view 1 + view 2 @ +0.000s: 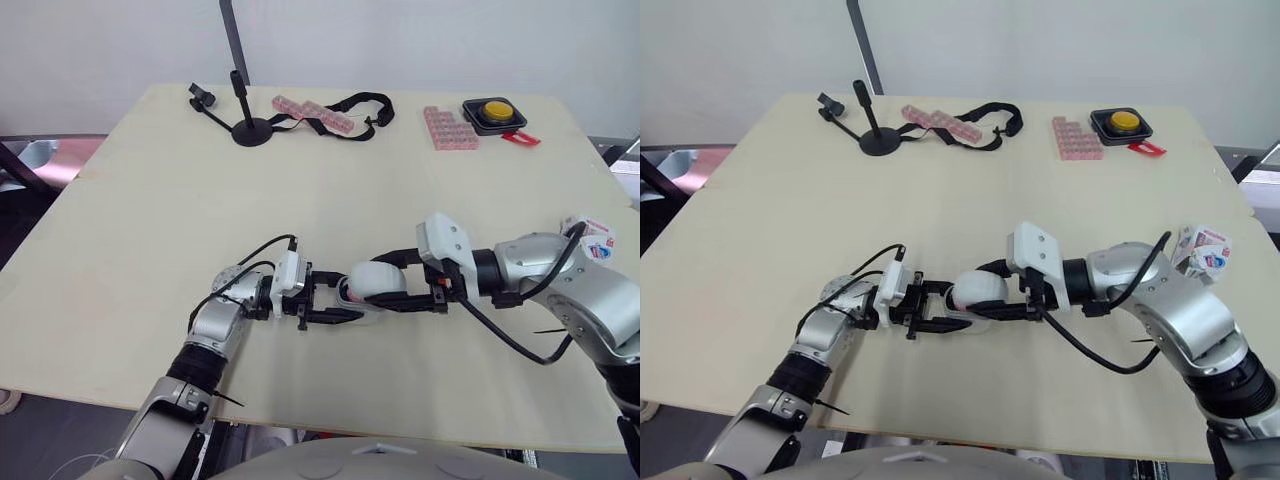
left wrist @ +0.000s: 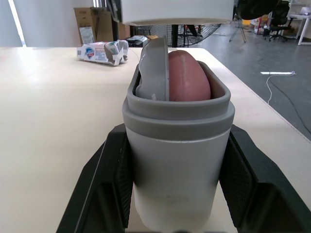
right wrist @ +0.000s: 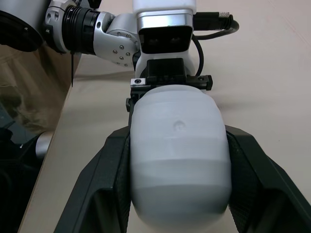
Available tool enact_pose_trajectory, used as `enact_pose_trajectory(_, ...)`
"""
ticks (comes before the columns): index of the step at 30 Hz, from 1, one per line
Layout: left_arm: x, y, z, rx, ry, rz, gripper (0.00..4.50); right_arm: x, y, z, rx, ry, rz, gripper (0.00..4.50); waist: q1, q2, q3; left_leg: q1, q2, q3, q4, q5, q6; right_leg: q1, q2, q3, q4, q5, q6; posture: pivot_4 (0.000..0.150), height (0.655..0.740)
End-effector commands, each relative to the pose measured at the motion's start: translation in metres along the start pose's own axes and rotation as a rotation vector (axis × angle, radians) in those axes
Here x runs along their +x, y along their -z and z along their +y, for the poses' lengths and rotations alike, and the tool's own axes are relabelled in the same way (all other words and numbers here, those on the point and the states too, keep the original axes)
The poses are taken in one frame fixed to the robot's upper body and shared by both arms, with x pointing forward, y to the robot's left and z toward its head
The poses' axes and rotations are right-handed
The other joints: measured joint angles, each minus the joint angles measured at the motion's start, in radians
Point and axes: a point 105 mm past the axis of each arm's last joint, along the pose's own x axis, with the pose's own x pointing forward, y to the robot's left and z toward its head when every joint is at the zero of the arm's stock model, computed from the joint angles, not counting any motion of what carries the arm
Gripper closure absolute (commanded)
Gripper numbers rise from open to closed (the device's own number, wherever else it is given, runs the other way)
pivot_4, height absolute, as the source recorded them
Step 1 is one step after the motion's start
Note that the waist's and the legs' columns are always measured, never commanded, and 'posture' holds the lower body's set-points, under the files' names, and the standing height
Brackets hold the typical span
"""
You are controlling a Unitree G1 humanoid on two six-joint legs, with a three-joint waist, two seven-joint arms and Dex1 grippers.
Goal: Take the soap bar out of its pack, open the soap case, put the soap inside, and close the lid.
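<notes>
On table (image 1: 150,200), left gripper (image 1: 346,296) and right gripper (image 1: 388,281) clamp grey case (image 2: 177,160) holding pink soap (image 2: 187,77).

Both head views look forward and down from above, taking in the whole tabletop (image 1: 150,200). Each wrist view sits low and very close, looking along the left tool (image 1: 345,297) or right tool (image 1: 385,283) at the soap case (image 2: 177,145) from opposite ends.

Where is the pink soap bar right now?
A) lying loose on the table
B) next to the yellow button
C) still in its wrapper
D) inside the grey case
D: the pink soap sits in the case held by the left gripper, with the lid ajar.
</notes>
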Motion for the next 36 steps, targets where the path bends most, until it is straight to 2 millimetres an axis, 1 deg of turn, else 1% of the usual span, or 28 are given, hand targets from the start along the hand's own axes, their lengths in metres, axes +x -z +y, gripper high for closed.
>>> enact_pose_trajectory(1,-0.001,-0.002,0.001,0.036,-0.013,-0.011,2.62,0.003,-0.005,0.002,-0.037,-0.011,0.005,2.38,0.000,0.000,0.000,0.000,0.000,0.000,0.000,0.000,0.000,0.000,0.000,0.000,0.000,0.000,0.000,0.150,0.7395)
enact_pose_trajectory(16,0.001,-0.004,0.002,0.047,-0.010,-0.019,2.62,0.014,0.001,-0.001,-0.020,-0.002,0.027,2.38,0.001,0.000,0.000,0.000,0.000,0.000,0.000,0.000,0.000,0.000,0.000,0.000,0.001,0.000,0.000,0.150,0.7395)
enact_pose_trajectory(36,0.001,-0.005,0.003,0.048,-0.027,-0.016,2.62,0.016,0.013,-0.004,0.020,0.000,0.059,2.38,0.001,0.000,0.000,0.000,0.000,0.000,0.000,0.000,0.000,0.000,0.000,0.000,0.002,0.000,0.000,0.150,0.7395)
